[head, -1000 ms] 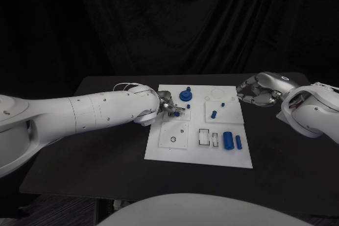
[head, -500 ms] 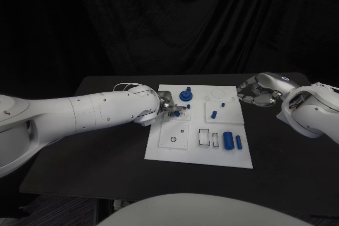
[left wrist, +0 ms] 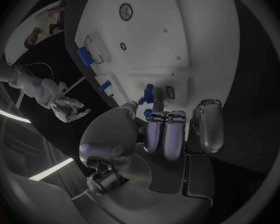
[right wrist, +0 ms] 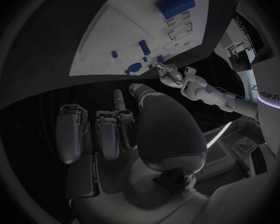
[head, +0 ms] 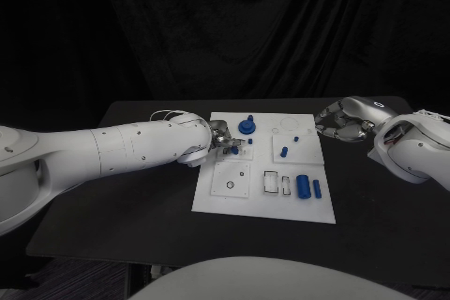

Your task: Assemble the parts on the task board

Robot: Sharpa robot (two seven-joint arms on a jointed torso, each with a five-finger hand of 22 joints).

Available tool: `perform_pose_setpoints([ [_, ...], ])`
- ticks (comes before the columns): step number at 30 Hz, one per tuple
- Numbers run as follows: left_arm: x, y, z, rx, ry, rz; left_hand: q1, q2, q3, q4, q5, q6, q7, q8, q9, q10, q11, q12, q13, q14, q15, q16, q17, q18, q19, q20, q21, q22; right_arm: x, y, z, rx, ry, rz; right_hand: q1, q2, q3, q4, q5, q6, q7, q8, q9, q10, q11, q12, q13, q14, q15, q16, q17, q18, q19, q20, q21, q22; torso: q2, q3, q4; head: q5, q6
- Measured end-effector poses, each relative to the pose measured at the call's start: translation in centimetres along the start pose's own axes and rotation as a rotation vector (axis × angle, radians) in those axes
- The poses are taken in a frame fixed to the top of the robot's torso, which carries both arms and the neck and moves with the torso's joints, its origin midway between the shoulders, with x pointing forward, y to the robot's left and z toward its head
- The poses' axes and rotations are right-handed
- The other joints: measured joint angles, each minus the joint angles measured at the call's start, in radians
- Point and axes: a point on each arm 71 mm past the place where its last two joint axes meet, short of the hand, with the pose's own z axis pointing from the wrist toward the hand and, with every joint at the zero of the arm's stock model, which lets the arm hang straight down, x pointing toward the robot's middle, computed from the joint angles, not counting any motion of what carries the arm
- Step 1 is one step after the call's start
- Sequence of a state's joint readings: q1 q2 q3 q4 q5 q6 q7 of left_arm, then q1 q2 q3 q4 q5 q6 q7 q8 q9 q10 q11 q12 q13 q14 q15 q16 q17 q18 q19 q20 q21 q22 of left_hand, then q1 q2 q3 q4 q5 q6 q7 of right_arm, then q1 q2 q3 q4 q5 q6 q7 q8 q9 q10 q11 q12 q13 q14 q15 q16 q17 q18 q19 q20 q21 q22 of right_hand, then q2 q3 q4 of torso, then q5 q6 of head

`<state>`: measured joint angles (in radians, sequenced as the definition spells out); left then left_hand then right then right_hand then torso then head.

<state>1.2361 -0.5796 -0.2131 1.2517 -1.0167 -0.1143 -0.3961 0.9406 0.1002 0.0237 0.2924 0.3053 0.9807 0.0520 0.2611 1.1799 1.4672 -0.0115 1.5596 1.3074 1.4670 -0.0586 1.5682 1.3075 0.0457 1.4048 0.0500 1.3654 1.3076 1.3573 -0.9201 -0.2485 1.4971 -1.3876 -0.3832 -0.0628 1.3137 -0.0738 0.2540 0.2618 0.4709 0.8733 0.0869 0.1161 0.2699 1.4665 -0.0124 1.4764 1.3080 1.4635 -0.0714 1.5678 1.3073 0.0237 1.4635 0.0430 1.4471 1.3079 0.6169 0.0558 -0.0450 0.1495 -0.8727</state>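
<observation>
We judged the assembly to be only partly done. On the white task board (head: 264,176), which lay in the middle of the black worktop (head: 140,202), a blue knobbed part (head: 246,125) already stood upright near the board's 11 o'clock corner, and a small blue peg (head: 283,152) with a tiny blue stud (head: 295,139) sat on the raised plate toward 1 o'clock. Still loose, as far as we could tell, were the large blue cylinder (head: 303,185) and the slim blue rod (head: 317,189) just beside it, lying toward 4 o'clock next to open rectangular slots (head: 271,182), while the plate with the round hole (head: 231,181) at 8 o'clock looked unfilled. The left robot hand (head: 223,140) was over the board's 10 o'clock region, its fingertips (left wrist: 154,100) pinching a small blue part (left wrist: 150,91), the other fingers curled beside it; we took this for a part being seated, though we could not tell whether it was fully home. The right robot hand (head: 341,125) hung off the board's edge at 2 o'clock, fingers loosely curled and holding nothing we could see, well apart from the loose cylinder and rod.
</observation>
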Motion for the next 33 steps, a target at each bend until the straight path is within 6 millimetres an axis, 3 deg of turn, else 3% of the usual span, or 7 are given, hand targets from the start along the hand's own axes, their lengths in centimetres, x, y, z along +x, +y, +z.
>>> perform_pose_setpoints([
  [2,-0.02,-0.01,0.00,0.001,-0.003,-0.001,0.012,0.002,0.000,0.000,0.028,-0.007,-0.003,0.003,0.005,0.000,0.000,0.000,0.000,0.000,0.000,0.000,0.000,0.000,0.000,0.000,0.000,0.000,0.00,-0.01,-0.01,0.001,0.001,0.000,0.000,0.000,0.000,0.000,0.000,0.002,0.002,0.000,0.000,0.000,0.000,0.000,0.000,0.000,0.000,0.000,0.000,0.000,0.000,0.000,0.000,0.000,0.000,0.0000,0.0001,0.000,0.000],
  [6,-0.05,-0.04,0.00,0.006,-0.008,-0.003,0.059,-0.003,0.005,-0.005,0.123,-0.013,-0.005,0.004,0.017,0.000,0.000,0.000,0.000,0.000,0.000,0.000,0.000,0.000,0.000,0.000,-0.004,0.000,0.01,-0.02,-0.03,0.001,0.001,0.000,0.000,0.000,0.000,0.000,0.000,0.004,0.004,0.000,0.000,0.000,0.000,0.000,0.000,0.000,0.000,0.000,0.000,0.000,0.000,0.000,0.000,0.000,0.000,0.0000,0.0002,0.001,0.000],
  [10,-0.07,-0.06,0.00,0.008,-0.010,-0.004,0.104,-0.018,0.025,-0.008,0.164,-0.019,-0.006,0.004,0.021,0.000,0.000,0.000,0.000,0.000,0.000,0.000,0.000,0.000,0.000,0.000,-0.004,0.000,0.01,-0.03,-0.04,0.002,0.002,0.000,0.000,0.000,0.000,0.000,0.000,0.004,0.004,0.000,0.000,0.000,0.000,0.000,0.000,0.000,0.000,0.000,0.000,0.000,0.000,0.000,0.000,0.000,0.000,0.0001,0.0003,0.001,0.000],
  [15,-0.09,-0.04,-0.01,0.010,-0.011,-0.005,0.130,-0.035,0.036,-0.011,0.173,-0.019,-0.006,0.004,0.021,0.000,0.000,0.000,0.000,0.000,0.000,0.000,0.000,0.000,0.000,0.000,-0.008,0.000,0.01,-0.05,-0.05,0.003,0.002,0.000,0.000,0.000,0.000,0.000,0.000,0.004,0.004,0.000,-0.001,0.000,0.000,0.000,0.000,0.000,0.000,0.000,0.000,0.000,0.000,0.000,0.000,0.000,0.000,0.0001,0.0006,0.000,0.000],
  [30,-0.09,0.07,-0.09,0.012,-0.010,-0.005,0.181,-0.054,0.068,-0.019,0.179,-0.019,-0.006,0.004,0.016,-0.003,-0.003,0.000,0.000,-0.004,-0.004,0.000,0.000,0.000,0.004,-0.003,-0.012,0.000,0.01,-0.09,-0.06,0.005,0.002,0.000,0.000,0.000,0.000,0.000,0.000,0.004,0.004,0.000,-0.001,0.000,0.000,0.000,0.000,0.000,0.000,0.000,0.000,0.000,0.000,0.000,0.000,0.000,-0.001,0.0003,-0.0004,0.002,0.000],
  [33,-0.07,0.07,-0.12,0.013,-0.009,-0.005,0.190,-0.061,0.079,-0.016,0.158,-0.019,-0.006,0.004,0.013,-0.003,-0.003,0.000,0.000,-0.004,-0.004,0.000,0.000,0.000,0.004,-0.003,-0.016,0.000,0.01,-0.08,-0.05,0.005,0.002,0.000,0.000,0.000,0.000,0.000,0.000,0.004,0.004,-0.003,-0.002,0.000,0.000,-0.004,0.000,0.000,0.000,0.000,0.000,0.000,0.000,0.000,0.000,0.000,-0.001,0.0003,-0.0006,0.002,0.000],
])
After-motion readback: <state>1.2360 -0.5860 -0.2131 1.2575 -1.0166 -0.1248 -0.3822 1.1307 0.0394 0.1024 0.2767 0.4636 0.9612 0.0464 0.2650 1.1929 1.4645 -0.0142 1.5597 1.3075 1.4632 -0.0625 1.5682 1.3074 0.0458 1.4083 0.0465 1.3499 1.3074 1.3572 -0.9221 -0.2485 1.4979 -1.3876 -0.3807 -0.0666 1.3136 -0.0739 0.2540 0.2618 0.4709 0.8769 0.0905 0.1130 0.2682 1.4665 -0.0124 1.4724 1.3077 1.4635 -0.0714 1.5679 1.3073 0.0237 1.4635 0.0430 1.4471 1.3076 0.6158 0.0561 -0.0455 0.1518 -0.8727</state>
